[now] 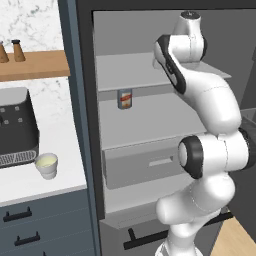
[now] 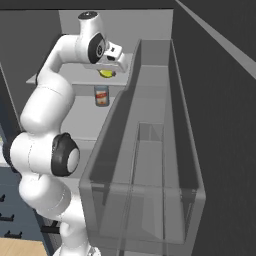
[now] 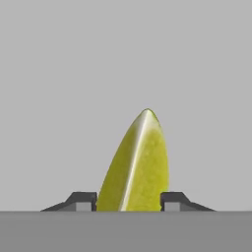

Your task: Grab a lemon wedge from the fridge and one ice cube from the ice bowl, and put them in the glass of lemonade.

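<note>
Lemon wedge [image 3: 138,165] stands between the two dark fingertips [image 3: 82,201] of the pincer [image 3: 129,202], long axis running away from the hand, pointed tip far, broad end near. Skin bright yellow-green, a pale ridge line down its length. Pincer narrow, both fingertips against the wedge's sides, holding it. Right base view: wedge a small yellow patch under the hand on the upper shelf [image 2: 80,80] of the open fridge [image 1: 85,150]. Orange-labelled can [image 1: 125,99] one shelf lower. Glass of lemonade [image 1: 47,165] on the tabletop [image 1: 30,185], left of the fridge.
</note>
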